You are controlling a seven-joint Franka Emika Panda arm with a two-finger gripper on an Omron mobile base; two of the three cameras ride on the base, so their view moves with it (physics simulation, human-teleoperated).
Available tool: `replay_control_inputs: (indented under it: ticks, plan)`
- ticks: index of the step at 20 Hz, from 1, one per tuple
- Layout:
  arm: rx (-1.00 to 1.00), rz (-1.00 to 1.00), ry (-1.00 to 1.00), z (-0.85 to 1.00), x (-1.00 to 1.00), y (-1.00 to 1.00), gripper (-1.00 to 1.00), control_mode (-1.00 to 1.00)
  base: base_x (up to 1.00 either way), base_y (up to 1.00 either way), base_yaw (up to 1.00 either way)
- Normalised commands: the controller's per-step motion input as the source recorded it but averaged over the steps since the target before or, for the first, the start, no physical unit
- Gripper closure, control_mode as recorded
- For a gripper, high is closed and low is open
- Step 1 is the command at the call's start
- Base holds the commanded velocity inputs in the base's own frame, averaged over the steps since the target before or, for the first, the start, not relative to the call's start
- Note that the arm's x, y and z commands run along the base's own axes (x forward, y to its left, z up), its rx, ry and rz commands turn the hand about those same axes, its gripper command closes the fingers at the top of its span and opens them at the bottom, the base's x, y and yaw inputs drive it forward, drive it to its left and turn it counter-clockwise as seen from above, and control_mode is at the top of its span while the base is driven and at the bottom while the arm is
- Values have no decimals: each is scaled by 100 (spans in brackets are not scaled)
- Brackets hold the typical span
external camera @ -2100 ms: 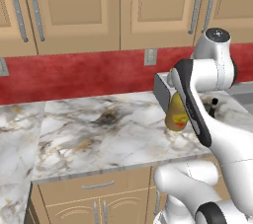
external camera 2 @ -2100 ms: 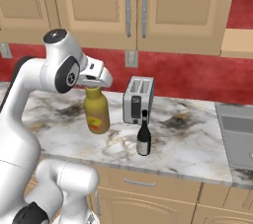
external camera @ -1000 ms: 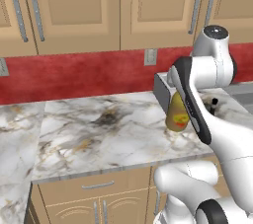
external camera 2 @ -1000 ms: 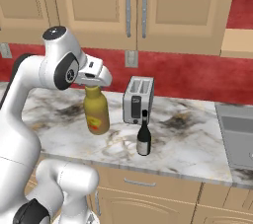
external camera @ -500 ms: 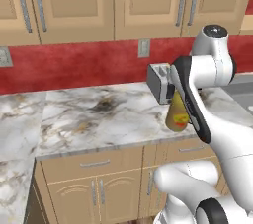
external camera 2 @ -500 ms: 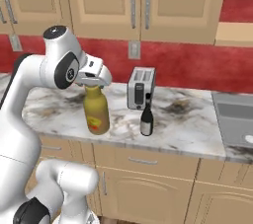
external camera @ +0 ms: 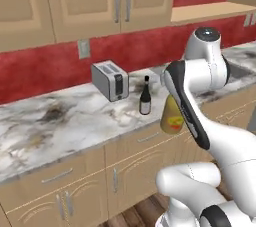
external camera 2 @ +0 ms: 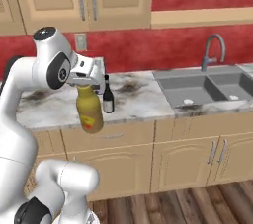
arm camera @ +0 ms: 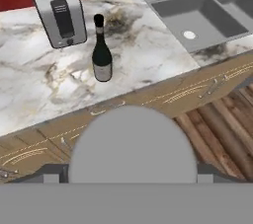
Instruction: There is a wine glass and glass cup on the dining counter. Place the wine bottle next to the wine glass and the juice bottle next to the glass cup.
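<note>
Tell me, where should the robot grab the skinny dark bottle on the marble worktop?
Probably around the wide lower body of the slim dark wine bottle, coming from the worktop's front edge. It stands upright, the neck is thin, and the silver toaster sits behind it.

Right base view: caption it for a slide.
Gripper carries the juice bottle off the worktop; wine bottle stands behind.

No readable text anywhere: labels on the juice bottle (external camera 2: 89, 111) and the wine bottle (arm camera: 102, 51) too blurred to make out.
</note>
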Motion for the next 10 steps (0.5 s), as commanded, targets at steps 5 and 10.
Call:
replay_control_inputs:
  ticks: [5, 10]
  plan:
    - [0, 0, 0, 0, 0, 0, 100, 100, 0, 7, -97]
    - [0, 0, 0, 0, 0, 0, 100, 100, 0, 4, -98]
